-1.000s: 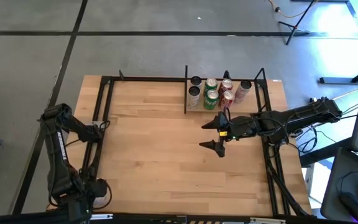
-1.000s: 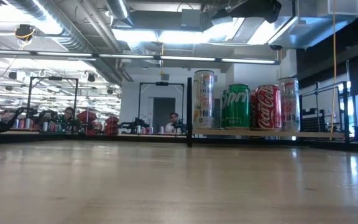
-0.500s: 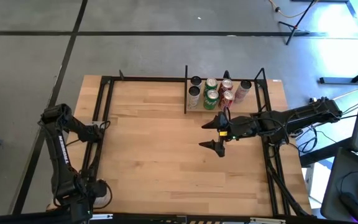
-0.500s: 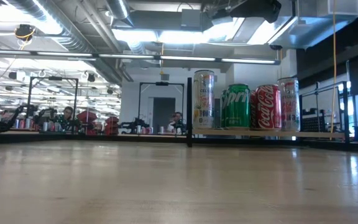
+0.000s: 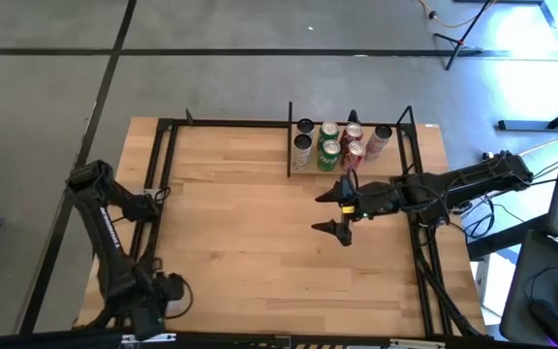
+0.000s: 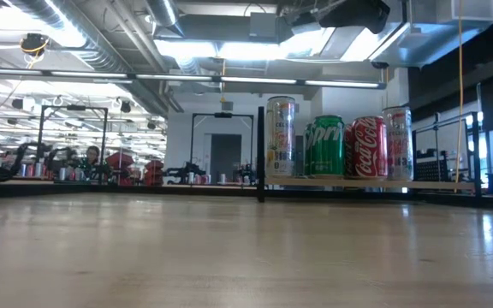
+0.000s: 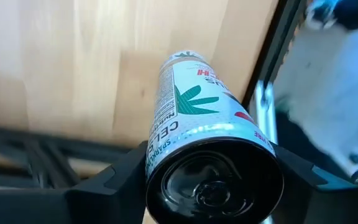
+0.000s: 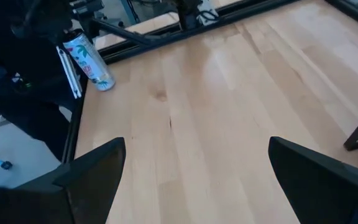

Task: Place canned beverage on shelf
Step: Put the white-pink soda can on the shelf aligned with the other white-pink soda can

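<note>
We read "Coca-Cola" script on the red can [image 6: 369, 147] and part of "Sprite" on the green can [image 6: 325, 146], both near the tabletop's far edge. The white can [image 7: 205, 137] in the left wrist view shows "CELS".

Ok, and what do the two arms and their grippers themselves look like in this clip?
Both arms are dark, slim and jointed. The right gripper has two black pointed fingers and a small green light on the wrist behind them; cables trail from that arm's base. The left gripper shows two flat black fingers. The left arm has pale lettering on one link, too small to read.
</note>
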Robot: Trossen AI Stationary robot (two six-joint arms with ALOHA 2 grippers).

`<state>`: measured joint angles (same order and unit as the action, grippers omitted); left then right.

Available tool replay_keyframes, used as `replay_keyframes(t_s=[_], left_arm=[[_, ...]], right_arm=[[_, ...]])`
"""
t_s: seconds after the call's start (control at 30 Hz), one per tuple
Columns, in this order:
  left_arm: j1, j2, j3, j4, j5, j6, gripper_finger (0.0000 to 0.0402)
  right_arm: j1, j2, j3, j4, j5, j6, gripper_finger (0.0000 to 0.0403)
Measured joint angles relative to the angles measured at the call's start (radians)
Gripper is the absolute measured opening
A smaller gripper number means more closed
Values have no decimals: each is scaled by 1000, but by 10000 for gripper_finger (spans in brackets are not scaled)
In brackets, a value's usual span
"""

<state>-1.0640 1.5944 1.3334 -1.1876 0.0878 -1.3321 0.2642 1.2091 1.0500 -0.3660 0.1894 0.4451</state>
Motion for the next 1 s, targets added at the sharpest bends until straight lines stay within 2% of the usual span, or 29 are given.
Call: replay_keyframes(t_s=[0.2, 0.5, 0.63, 0.77, 0.87, 1.0], left_arm=[[154, 0, 101, -17, -58, 153, 227], [445, 27, 259, -18, -188, 389, 227], [563, 135, 391, -11, -200, 521, 227], [651, 274, 558, -9, -178, 624, 227], [691, 374, 672, -6, -175, 680, 227], [722, 500, 795, -5, -168, 738, 227]], right_arm=[[95, -3, 0, -15, -6, 21, 357], [282, -1, 0, -262, 129, 30, 260], [378, -4, -11, -337, 159, 75, 219], [477, -33, -92, -336, 168, 146, 190], [540, -66, -180, -323, 199, 232, 177], [604, -104, -291, -231, 291, 331, 173]])
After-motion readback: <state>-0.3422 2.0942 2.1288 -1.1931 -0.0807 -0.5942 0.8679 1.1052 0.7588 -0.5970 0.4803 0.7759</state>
